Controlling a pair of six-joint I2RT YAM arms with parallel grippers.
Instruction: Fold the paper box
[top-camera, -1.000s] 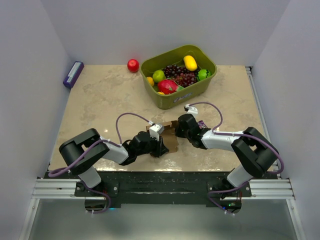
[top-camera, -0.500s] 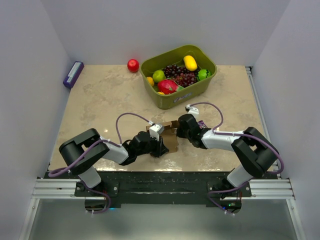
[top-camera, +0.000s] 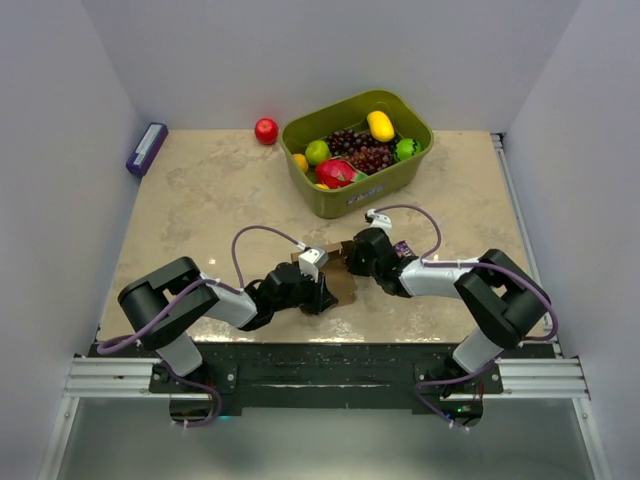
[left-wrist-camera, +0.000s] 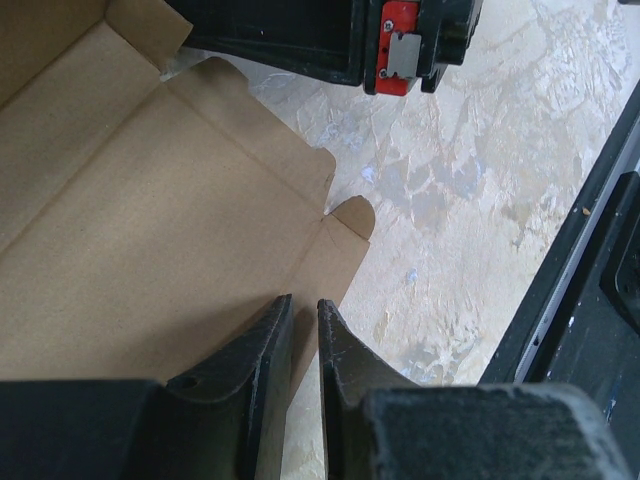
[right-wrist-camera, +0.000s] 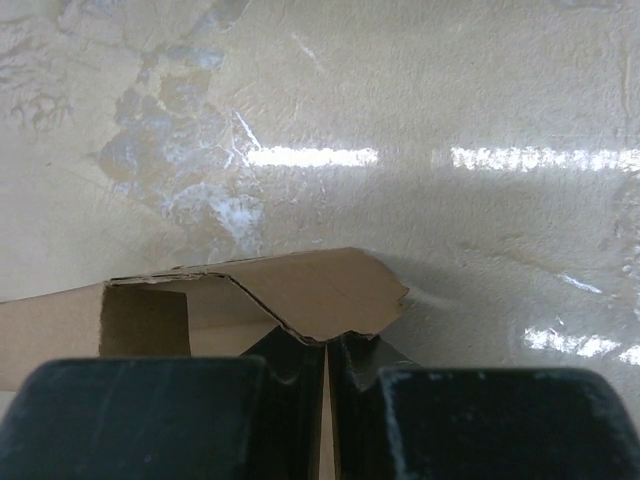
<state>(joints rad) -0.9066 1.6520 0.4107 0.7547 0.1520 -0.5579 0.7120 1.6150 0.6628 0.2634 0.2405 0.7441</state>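
**A:** Where do we see the paper box?

**B:** We find the paper box (top-camera: 345, 286) close to the near edge of the worktop (top-camera: 200, 200), about midway across, with both arms meeting over it. It is a brown die-cut sheet. In the left wrist view most of it lies open and flat, with creases and a small rounded tab at its edge.

**A:** What do we make of the right fingers?

**B:** We see the right fingers (right-wrist-camera: 290, 365) pressed together on a flap of the sheet. The flap's jagged edge comes straight out from between their tips and stands up off the worktop. Beside it we can see a cut-out notch.

**A:** And the left fingers?

**B:** We see the left fingers (left-wrist-camera: 262, 350) set narrow, with only a thin slit between them. Their tips sit right at the sheet's edge, one over the cardboard and the other over bare worktop. We cannot tell whether they pinch the sheet or merely rest against it.

**A:** What else do we have on the worktop?

**B:** At the back we have a green bin (top-camera: 395, 180) full of fruit. A red fruit (top-camera: 266, 131) lies just left of it, and a purple box (top-camera: 147, 149) sits by the left wall. All are well apart from the sheet.
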